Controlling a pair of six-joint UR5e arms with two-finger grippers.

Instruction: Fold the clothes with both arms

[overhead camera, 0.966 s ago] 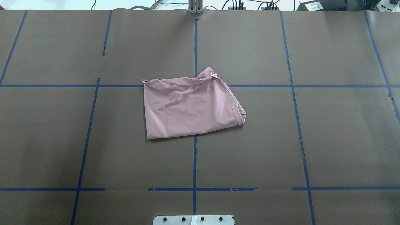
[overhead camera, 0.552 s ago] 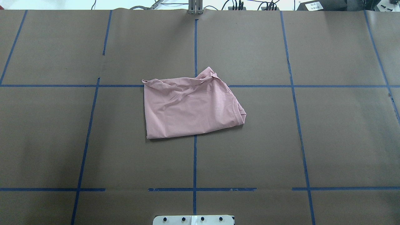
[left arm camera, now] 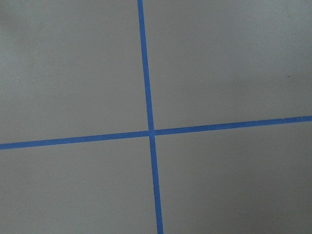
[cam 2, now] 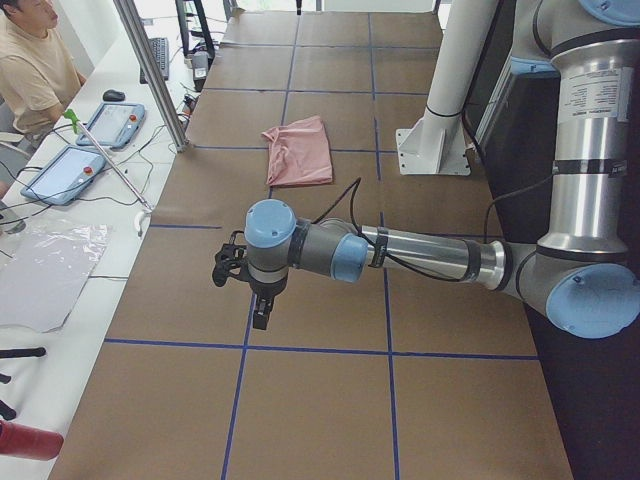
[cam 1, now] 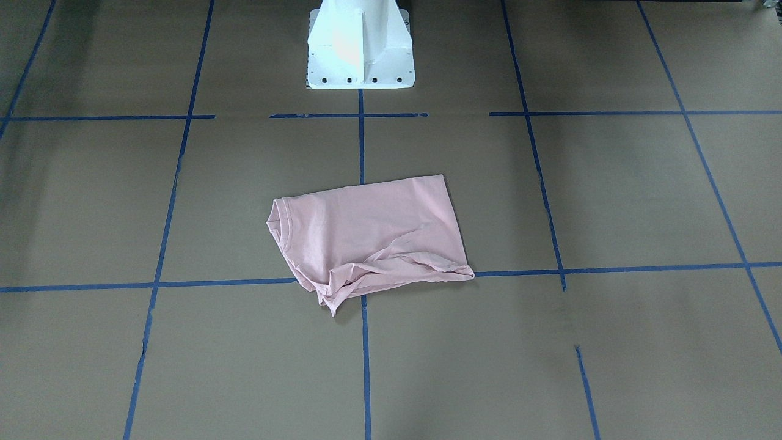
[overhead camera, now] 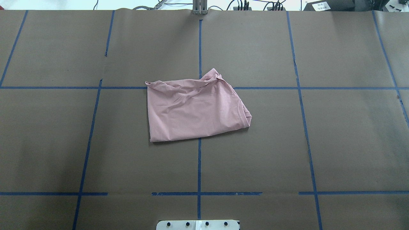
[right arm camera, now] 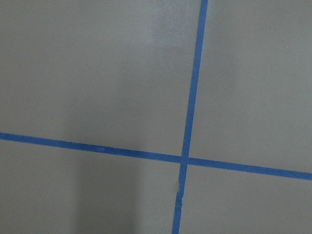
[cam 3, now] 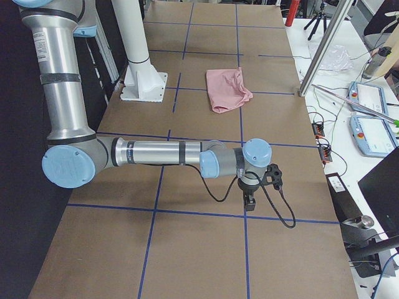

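Observation:
The clothes are one pink T-shirt [overhead camera: 195,110], folded into a rough rectangle at the middle of the brown table. Its ribbed collar points to the overhead view's right, and its far edge is bunched and wrinkled. The shirt also shows in the front-facing view [cam 1: 372,235] and small in both side views [cam 2: 300,152] [cam 3: 227,88]. No print shows. The left arm reaches out low over the table's left end, its gripper [cam 2: 262,310] pointing down, far from the shirt. The right arm mirrors it at the other end, gripper [cam 3: 250,202] down. I cannot tell whether either gripper is open or shut.
The white pedestal base [cam 1: 360,49] stands at the robot's side of the table. Blue tape lines [overhead camera: 199,166] form a grid on the brown paper. A seated person [cam 2: 35,65] and teach pendants [cam 2: 110,125] are beyond the table's far edge, next to a metal post [cam 2: 150,70].

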